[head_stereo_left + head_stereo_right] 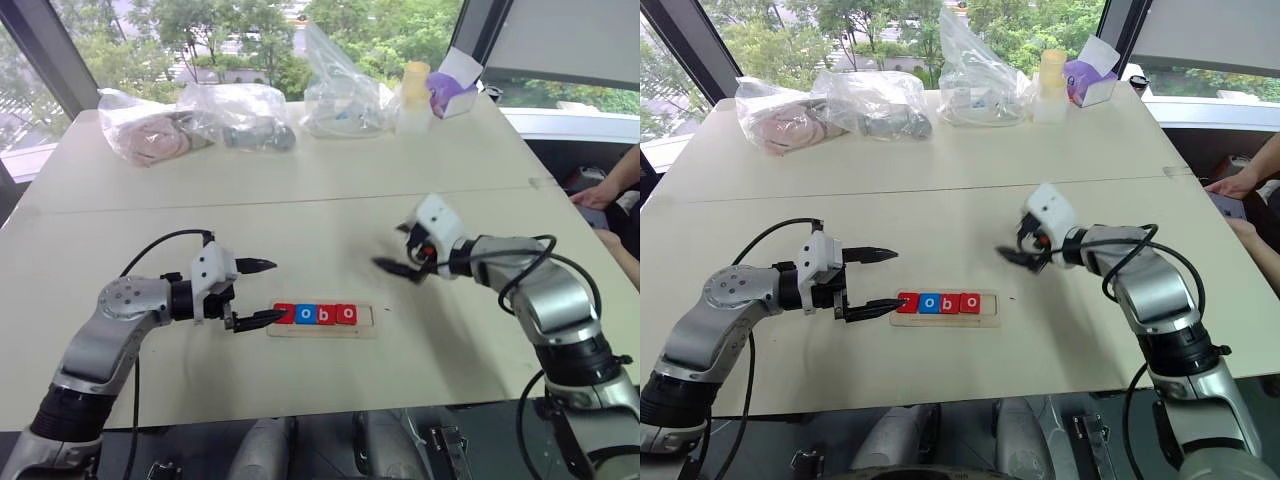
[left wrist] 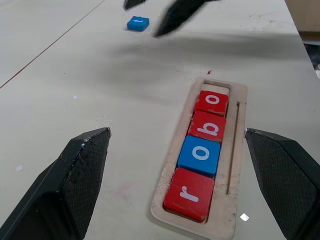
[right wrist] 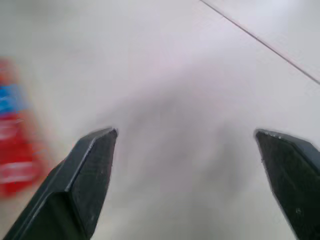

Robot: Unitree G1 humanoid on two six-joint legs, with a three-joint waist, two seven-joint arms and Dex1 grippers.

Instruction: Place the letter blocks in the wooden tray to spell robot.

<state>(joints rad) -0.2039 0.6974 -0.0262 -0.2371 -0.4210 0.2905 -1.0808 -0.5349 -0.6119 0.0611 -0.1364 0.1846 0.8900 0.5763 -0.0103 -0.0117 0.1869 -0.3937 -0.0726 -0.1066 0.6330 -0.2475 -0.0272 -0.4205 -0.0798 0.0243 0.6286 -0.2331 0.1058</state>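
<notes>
The wooden tray [image 1: 366, 320] lies near the table's front edge. It holds a row of letter blocks: red r [image 2: 189, 194], blue o [image 2: 200, 155], red b [image 2: 209, 127] and red o [image 2: 213, 101]. The slot at its right end is bare. A blue letter block [image 2: 137, 23] lies flat on the table beyond the tray, under my right gripper's dark fingers [image 2: 172, 17]. My left gripper [image 1: 278, 290] is open at the tray's left end, with its fingers [image 2: 85, 165] either side of the r. Over the table to the right of the tray, my right gripper [image 1: 398, 268] hangs open and empty.
Clear plastic bags [image 1: 235, 115] with contents, a pale bottle [image 1: 414, 95] and a purple box [image 1: 452, 92] line the table's far side. A seam [image 1: 300, 200] crosses the tabletop. A person's hand [image 1: 600, 195] rests at the right edge.
</notes>
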